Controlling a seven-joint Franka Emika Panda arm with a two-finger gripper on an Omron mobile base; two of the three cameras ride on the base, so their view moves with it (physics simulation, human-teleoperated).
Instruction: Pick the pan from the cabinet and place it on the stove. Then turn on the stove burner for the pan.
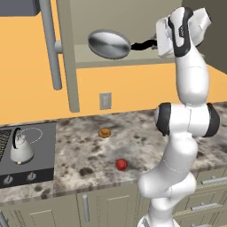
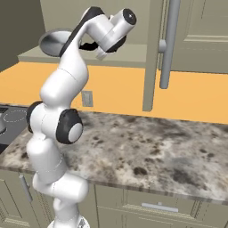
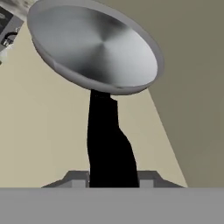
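We face an orange kitchen wall above a speckled stone table (image 1: 88, 146) with beige lower cabinets beneath it. Our landmark is the cabinet (image 1: 71, 53), the upper wall unit, its door swung open toward us with a long grey bar handle (image 1: 51, 44) on it.

Held up in the gripper, clear of the cabinet shelf (image 1: 133, 62), is the pan (image 1: 108, 43): a shallow round grey metal dish, tilted, with its long black handle (image 1: 144, 44) pointing out to the right side of the cabinet opening. The white arm reaches up into that opening, and its gripper (image 3: 113, 179) meets the far end of the handle. In the hand view the black handle runs straight down between the two fingertips (image 3: 76, 178), and the jaws are closed against it on both sides.

Below the cabinet and to its left lies the stove (image 1: 26, 155), a flat black cooktop with a small silver kettle (image 1: 20, 148) standing on it. On the table below the cabinet sit a small brown round item (image 1: 104, 132) and a red one (image 1: 121, 165), apart from each other.
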